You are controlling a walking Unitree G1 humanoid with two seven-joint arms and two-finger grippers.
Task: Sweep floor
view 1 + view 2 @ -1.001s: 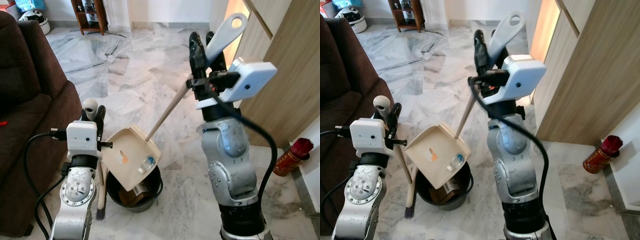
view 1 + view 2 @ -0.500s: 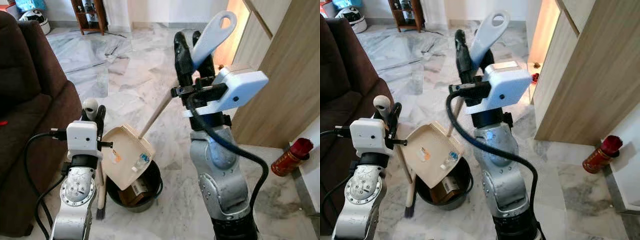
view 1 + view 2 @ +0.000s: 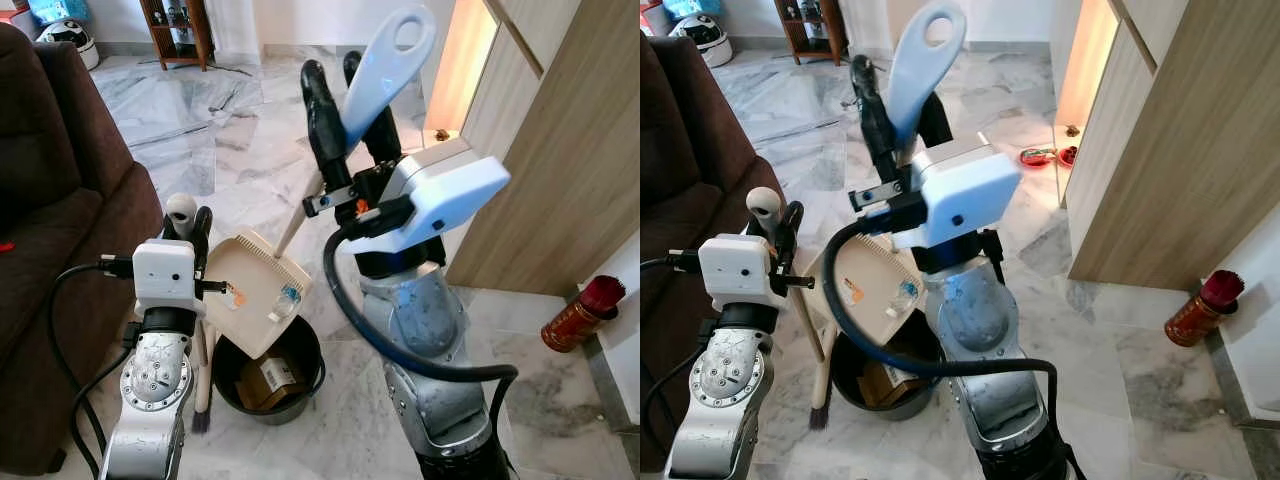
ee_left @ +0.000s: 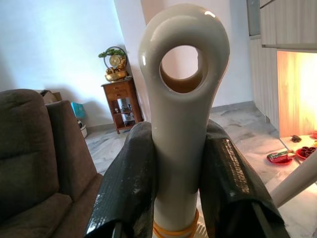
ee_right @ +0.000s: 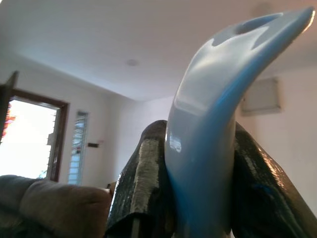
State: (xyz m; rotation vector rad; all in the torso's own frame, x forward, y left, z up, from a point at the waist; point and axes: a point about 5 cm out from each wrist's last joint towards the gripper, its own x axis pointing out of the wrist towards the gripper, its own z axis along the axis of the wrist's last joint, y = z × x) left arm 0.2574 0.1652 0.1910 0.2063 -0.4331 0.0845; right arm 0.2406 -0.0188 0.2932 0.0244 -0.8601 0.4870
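Dustpan (image 3: 258,291): cream plastic, long-handled; we see it tilted steeply with its lower edge over the bin, mouth side up toward the camera. Small bits of litter sit on its face, among them a small clear bottle-like piece (image 3: 283,303) and an orange scrap.
Dustpan handle (image 3: 387,70): pale stick rising from the pan to a broad flat grip with a hole at the top; we find the grip raised high, at the centre of the head views.
Right gripper (image 3: 345,100): we note its two black fingers clamped on either side of the dustpan grip, just below the hole; the right wrist view shows the same clasp from beneath (image 5: 198,188).
Broom (image 3: 198,380): cream stick with a looped top end (image 3: 181,212) and dark bristles resting on the floor just beside the bin; we see it standing nearly upright.
Left gripper (image 4: 179,183): we record its black fingers (image 4: 130,183) pressed against both sides of the broom's upper handle, under the loop.
Bin (image 3: 300,385): dark round bucket on the floor, directly below the dustpan; we make out brown cardboard-like rubbish (image 3: 268,377) inside.
Floor (image 3: 260,130): pale marble tiles with grey veining.
Sofa (image 3: 50,230): dark brown, on the robot's left, close to the left arm.
Red canister (image 3: 577,315): on the floor to the right, near a wood-panelled wall (image 3: 570,150).
Wooden stand (image 3: 180,30): far back.
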